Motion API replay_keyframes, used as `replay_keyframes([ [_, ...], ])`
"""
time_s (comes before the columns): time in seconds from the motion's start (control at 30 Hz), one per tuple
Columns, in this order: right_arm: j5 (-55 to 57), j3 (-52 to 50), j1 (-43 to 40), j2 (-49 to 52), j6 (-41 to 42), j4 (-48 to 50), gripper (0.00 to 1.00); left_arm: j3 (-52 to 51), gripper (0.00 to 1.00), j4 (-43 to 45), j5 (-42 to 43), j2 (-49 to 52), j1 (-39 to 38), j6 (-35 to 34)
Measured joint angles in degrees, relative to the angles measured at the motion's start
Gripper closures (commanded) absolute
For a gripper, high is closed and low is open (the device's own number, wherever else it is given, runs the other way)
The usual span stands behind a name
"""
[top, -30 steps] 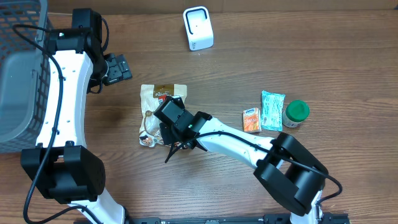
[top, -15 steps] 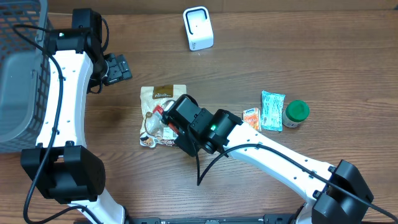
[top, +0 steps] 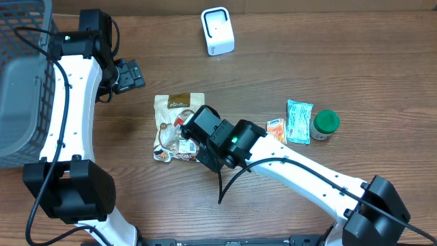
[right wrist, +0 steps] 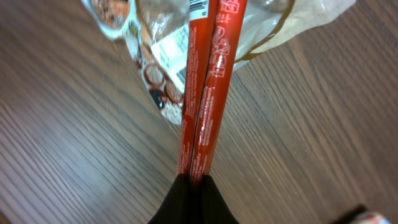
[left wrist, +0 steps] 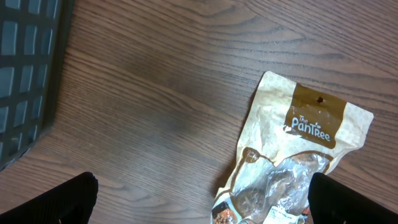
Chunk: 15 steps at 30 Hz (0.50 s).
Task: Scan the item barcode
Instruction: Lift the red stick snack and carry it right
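My right gripper (right wrist: 194,180) is shut on the lower end of a thin red packet (right wrist: 205,93), which I see edge-on. The packet hangs over a beige Pantree pouch (top: 179,102) lying flat on the table. In the overhead view the right gripper (top: 186,130) sits over the pouch's lower half, with a bit of the red packet (top: 179,121) showing. A white scanner (top: 218,31) stands at the back centre. My left gripper (top: 130,74) is open and empty, up and to the left of the pouch (left wrist: 298,162). In the left wrist view its fingertips (left wrist: 74,199) stand wide apart.
A grey wire basket (top: 20,82) fills the far left. At the right lie an orange packet (top: 276,131), a teal packet (top: 299,121) and a green-lidded jar (top: 326,124).
The right arm has swung round and risen over the pouch, and the red packet now shows in its jaws. It barely moved in the last half second. The left arm is still.
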Motion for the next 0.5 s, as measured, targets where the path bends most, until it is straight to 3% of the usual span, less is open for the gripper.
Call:
replay_keyframes([
  [0.23,-5.3,0.0,-9.8,0.0,20.6,2.8,0.96,0.0,0.00,0.0,0.0,0.0,0.0,0.0],
  [0.5,-31.5,0.0,-27.1,0.0,30.9,3.1,0.96,0.0,0.00,0.0,0.0,0.0,0.0,0.0],
])
